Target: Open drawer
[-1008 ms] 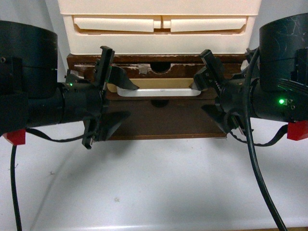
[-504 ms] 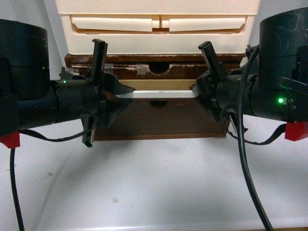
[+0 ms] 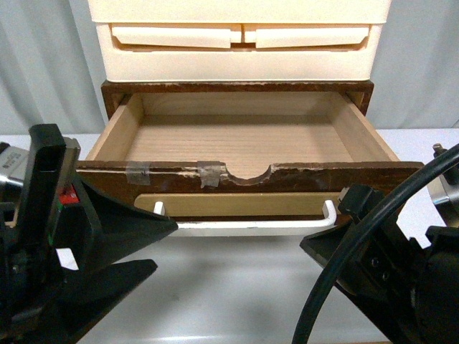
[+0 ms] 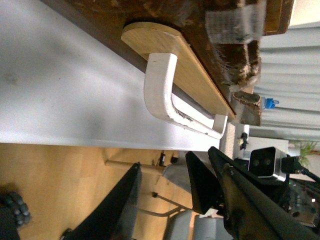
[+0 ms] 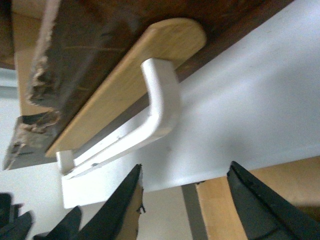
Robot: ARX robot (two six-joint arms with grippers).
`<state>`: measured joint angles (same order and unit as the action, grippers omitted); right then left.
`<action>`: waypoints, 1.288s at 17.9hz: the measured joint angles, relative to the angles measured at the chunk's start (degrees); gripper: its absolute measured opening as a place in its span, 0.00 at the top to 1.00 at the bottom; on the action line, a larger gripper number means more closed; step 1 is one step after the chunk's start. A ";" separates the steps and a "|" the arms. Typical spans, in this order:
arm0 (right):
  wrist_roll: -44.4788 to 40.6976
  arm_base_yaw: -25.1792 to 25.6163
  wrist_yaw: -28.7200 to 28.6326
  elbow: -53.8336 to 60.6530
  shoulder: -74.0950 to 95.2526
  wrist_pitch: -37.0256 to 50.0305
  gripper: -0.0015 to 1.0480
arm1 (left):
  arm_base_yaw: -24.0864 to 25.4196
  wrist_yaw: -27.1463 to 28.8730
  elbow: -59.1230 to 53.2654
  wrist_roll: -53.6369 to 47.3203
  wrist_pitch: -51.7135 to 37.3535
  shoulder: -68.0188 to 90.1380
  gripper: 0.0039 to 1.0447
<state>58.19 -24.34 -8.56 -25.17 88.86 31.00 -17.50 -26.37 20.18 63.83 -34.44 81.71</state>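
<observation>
The dark-brown wooden drawer [image 3: 244,140] stands pulled far out and shows a bare pale wood floor. Its front edge is chipped and notched, with grey tape [image 3: 211,172]. The white bar handle [image 3: 247,226] on its tan plate [image 3: 237,205] faces me; it also shows in the left wrist view [image 4: 162,95] and the right wrist view [image 5: 160,112]. My left gripper [image 3: 154,244] is open and empty, below and left of the handle. My right gripper [image 3: 337,229] is open and empty, at the handle's right end, apart from it.
Cream plastic drawers [image 3: 240,39] stand on top of the wooden case. The white tabletop [image 3: 229,287] runs under the open drawer. The table's front edge and the wood floor below show in the wrist views [image 5: 280,180].
The drawer has come from nearly shut to wide open. Both grippers have let go of the handle and drawn back toward me, low at the frame's corners.
</observation>
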 joint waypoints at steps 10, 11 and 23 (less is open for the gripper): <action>-53.83 8.00 24.09 19.23 -15.76 37.18 0.82 | 6.29 36.59 -15.15 -58.47 -21.07 -22.23 0.77; -55.45 9.92 23.02 21.31 -18.16 33.62 0.93 | 7.76 35.91 -16.37 -60.61 -18.27 -24.70 0.87; -57.90 24.68 8.79 24.50 -58.03 -0.48 0.98 | 17.35 26.38 -19.67 -62.84 8.11 -54.93 0.99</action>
<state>0.30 0.34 0.23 -0.67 30.83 30.52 -0.14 0.01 0.51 0.99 -26.33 26.79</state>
